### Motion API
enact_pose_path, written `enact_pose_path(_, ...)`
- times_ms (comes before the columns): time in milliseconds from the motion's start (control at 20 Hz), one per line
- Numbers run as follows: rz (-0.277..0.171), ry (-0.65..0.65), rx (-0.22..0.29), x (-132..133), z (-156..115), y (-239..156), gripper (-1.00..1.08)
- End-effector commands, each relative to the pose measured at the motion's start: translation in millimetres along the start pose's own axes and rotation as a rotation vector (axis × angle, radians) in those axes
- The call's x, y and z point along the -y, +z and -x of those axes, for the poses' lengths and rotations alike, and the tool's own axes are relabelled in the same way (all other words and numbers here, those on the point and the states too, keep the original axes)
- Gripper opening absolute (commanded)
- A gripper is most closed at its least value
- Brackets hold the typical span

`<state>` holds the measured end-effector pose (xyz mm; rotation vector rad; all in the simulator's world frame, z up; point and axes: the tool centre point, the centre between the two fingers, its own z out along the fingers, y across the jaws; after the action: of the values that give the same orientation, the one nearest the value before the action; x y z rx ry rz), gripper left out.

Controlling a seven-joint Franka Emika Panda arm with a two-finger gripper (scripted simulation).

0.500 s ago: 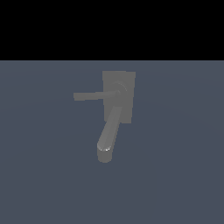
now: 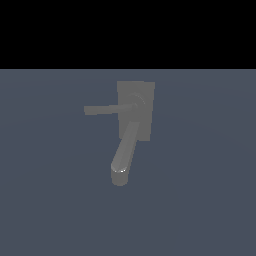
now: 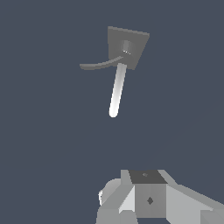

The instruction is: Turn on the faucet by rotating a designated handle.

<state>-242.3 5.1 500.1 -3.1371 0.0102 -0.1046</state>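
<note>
The faucet point(image 2: 136, 111) is a matte grey fixture with a flat rectangular back plate. Its thick rounded spout point(image 2: 123, 159) runs down toward the viewer. The handle point(image 2: 102, 109), a thin bar on a small round hub, points to the exterior view's left. In the wrist view the faucet point(image 3: 128, 43) lies well ahead, with the bright spout point(image 3: 116, 89) and the thinner handle point(image 3: 98, 65) branching sideways. Only part of my gripper point(image 3: 145, 194) shows at the wrist view's edge, far from the faucet and touching nothing. Its fingers are not clearly visible. The exterior view shows no arm.
A plain dark blue-grey floor point(image 2: 200, 200) surrounds the faucet on all sides. A black band fills the upper part of the exterior view.
</note>
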Motion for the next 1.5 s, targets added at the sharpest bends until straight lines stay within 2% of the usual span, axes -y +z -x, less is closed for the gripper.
enact_pose_path(0, 0.01, 0.01, -0.016, -2.2, -0.9, -5.1, -1.0)
enact_pose_path(400, 0.09, 0.045, -0.054, -13.5, -1.3, -16.0, -1.0)
enact_pose_path(700, 0.209, 0.063, -0.114, -19.5, -5.5, -30.0, -1.0)
enact_pose_path(850, 0.295, 0.074, -0.157, -22.7, -8.3, -41.2, -1.0)
enact_pose_path(1000, 0.4, 0.086, -0.21, -25.1, -11.7, -55.7, -1.0)
enact_pose_path(1450, 0.772, 0.102, -0.387, -17.0, -23.3, -109.9, -1.0)
